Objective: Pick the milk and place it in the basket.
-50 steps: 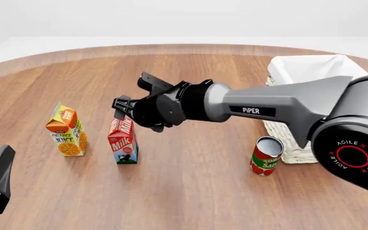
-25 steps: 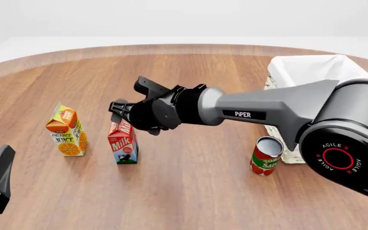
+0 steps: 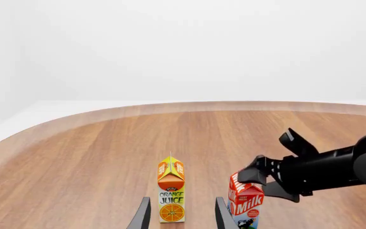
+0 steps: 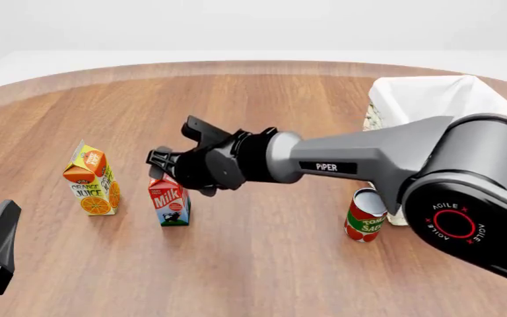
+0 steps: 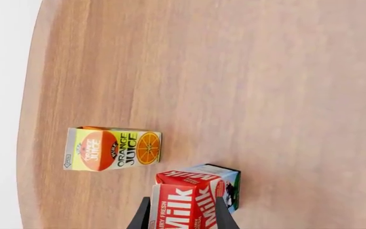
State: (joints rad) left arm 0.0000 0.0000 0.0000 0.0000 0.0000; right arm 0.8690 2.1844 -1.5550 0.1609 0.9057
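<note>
The milk [image 4: 169, 201] stands upright on the table, a red-topped carton with a cow on its lower part. My right gripper [image 4: 171, 141] hangs open just over the milk's gable. In the right wrist view its fingers [image 5: 142, 215] straddle the milk [image 5: 192, 193] without pressing on it. The left wrist view shows the right gripper [image 3: 266, 155] just above the milk [image 3: 247, 202]. The cream wicker basket [image 4: 430, 99] with its white lining sits at the far right. My left gripper [image 4: 5, 212] rests open at the near left, holding nothing.
An orange juice carton [image 4: 90, 181] stands just left of the milk. A tomato sauce can [image 4: 366, 214] is upright close to the basket's near side. The right arm stretches across the table's middle. The table's curved far edge meets a white floor.
My right gripper has dropped lower and shifted slightly left, from beside the milk's top to astride it. The left arm and all objects have stayed put.
</note>
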